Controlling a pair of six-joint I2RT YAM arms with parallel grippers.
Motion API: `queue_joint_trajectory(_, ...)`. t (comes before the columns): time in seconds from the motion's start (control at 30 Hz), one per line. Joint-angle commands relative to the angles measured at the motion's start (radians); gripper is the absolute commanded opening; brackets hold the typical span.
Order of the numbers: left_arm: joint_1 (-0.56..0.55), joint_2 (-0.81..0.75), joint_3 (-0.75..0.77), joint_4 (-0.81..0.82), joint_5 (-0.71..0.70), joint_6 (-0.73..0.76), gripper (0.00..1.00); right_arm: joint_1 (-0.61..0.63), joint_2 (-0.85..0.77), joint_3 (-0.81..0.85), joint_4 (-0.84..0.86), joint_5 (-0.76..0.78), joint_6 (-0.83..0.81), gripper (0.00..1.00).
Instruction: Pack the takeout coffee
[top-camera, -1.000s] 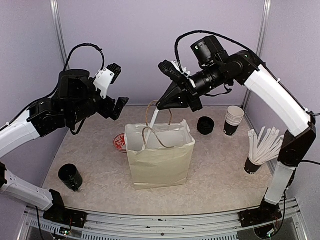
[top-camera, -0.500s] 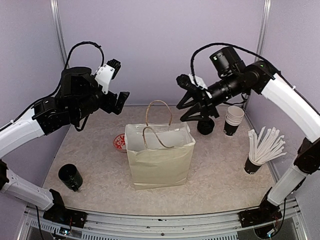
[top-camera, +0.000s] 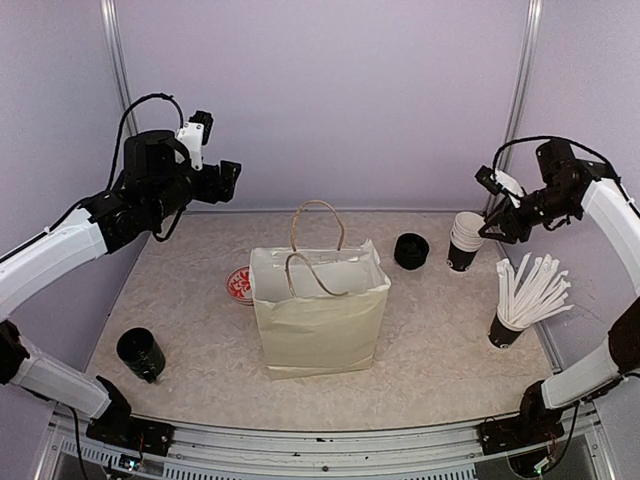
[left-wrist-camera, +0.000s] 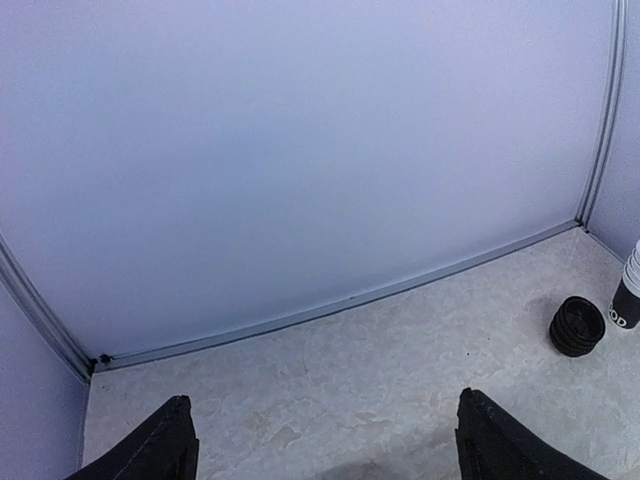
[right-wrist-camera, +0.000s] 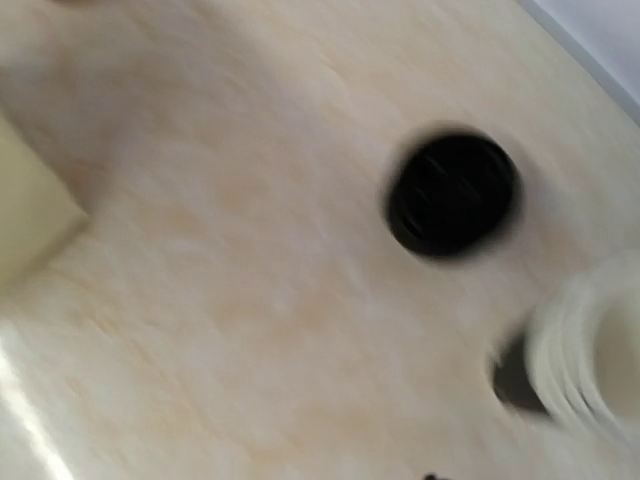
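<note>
On the table (top-camera: 450, 375) the open paper bag (top-camera: 320, 320) stands upright, well below the left end effector (top-camera: 228, 182) on one side and the right end effector (top-camera: 493, 218) on the other. The fingers of the right one stand partly open; the cup of white sticks (top-camera: 520, 300) is lower and nearer, and the stack of cups (top-camera: 466, 238) is just under it. The left one, fingers wide apart and holding nothing, hangs high near the back wall; the takeout coffee cup (top-camera: 140, 354) stands far below it at the near left, the bag is between this cup and its black lid (top-camera: 411, 250) beside the stack, and a small red disc (top-camera: 238, 285) lies by the bag.
</note>
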Motion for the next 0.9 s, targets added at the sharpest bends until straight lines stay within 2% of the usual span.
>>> queue_joint_trajectory(0.0,0.124,-0.076,-0.114,0.122,0.214,-0.112,0.86,-0.114,-0.095,0.000,-0.079,0.056,-0.021,0.41)
queue_joint_trajectory(0.2,0.159,-0.102,-0.135,0.119,0.232,-0.105,0.85,-0.214,-0.117,-0.016,-0.100,0.227,-0.001,0.38)
queue_joint_trajectory(0.37,0.168,-0.109,-0.144,0.119,0.236,-0.100,0.85,-0.240,-0.104,-0.016,-0.137,0.330,-0.016,0.49)
queue_joint_trajectory(0.63,0.169,-0.112,-0.151,0.118,0.257,-0.101,0.86,-0.240,-0.066,-0.028,-0.177,0.330,-0.020,0.51)
queue_joint_trajectory(0.87,0.169,-0.120,-0.156,0.120,0.263,-0.102,0.86,-0.240,-0.027,-0.030,-0.169,0.330,-0.010,0.42)
